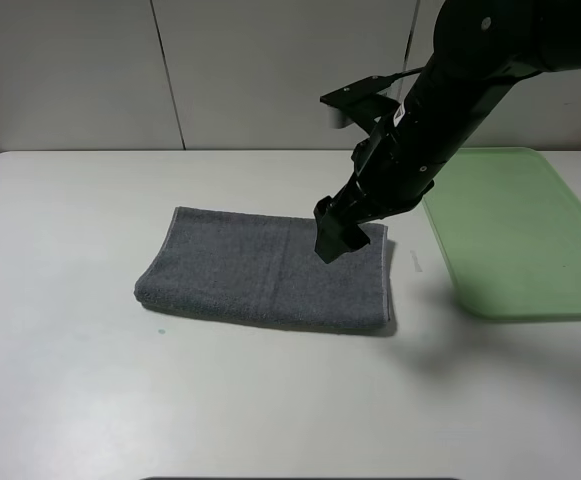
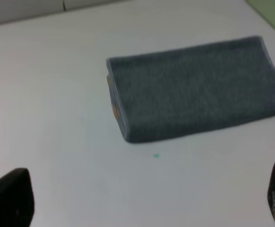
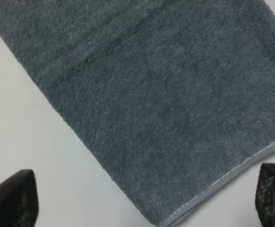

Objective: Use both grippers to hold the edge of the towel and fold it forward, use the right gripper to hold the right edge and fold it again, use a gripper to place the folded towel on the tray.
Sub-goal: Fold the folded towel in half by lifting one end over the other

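A grey towel (image 1: 250,270), folded into a long rectangle, lies flat on the white table, left of the tray. My right gripper (image 1: 335,240) hangs well above the towel's right part, near its far edge. In the right wrist view the right gripper (image 3: 142,198) is open and empty, with the towel (image 3: 165,104) and its pale hem below it. The left arm is out of the exterior view. In the left wrist view the left gripper (image 2: 144,198) is open and empty over bare table, short of the towel (image 2: 194,90).
A light green tray (image 1: 520,230) lies flat on the table at the right, close to the towel's right edge; its corner shows in the left wrist view (image 2: 272,5). White table (image 1: 270,400) extends in front and to the left. A wall stands behind.
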### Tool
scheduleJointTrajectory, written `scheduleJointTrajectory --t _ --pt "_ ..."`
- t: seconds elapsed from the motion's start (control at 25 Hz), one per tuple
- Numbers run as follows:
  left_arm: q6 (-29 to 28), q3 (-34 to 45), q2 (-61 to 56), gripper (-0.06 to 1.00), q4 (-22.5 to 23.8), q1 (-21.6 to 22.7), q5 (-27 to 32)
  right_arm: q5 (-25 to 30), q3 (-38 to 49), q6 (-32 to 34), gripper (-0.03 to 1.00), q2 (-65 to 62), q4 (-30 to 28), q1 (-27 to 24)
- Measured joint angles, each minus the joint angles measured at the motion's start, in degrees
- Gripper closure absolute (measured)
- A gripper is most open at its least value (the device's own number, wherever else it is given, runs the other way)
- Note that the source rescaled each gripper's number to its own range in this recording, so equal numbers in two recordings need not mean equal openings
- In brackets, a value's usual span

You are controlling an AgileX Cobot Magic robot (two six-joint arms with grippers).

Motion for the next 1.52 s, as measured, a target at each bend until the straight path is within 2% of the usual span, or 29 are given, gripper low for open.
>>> scheduleJointTrajectory --t 0.28,0.52,1.12,1.28,1.52 --pt "-2.63 3.69 -3.05 -0.06 0.91 0.0 -0.21 -0.05 0.0 0.0 -0.03 0.0 0.52 0.0" --pt "-8.36 7.67 -3.11 -0.06 6.04 0.0 2.17 -0.05 0.0 0.0 -0.03 0.0 0.8 0.0" --pt "-8.8 7.67 -3.11 -0.06 7.46 1.01 2.16 -1.37 0.0 2.15 -0.03 0.0 1.4 0.0" --pt "-8.8 7.67 -3.11 -0.06 7.46 3.8 2.16 -1.63 0.0 7.01 -0.03 0.0 1.58 0.0" --pt "-8.8 7.67 -3.11 -0.06 7.46 10.34 2.16 -6.32 0.0 21.71 -0.03 0.0 0.02 0.0"
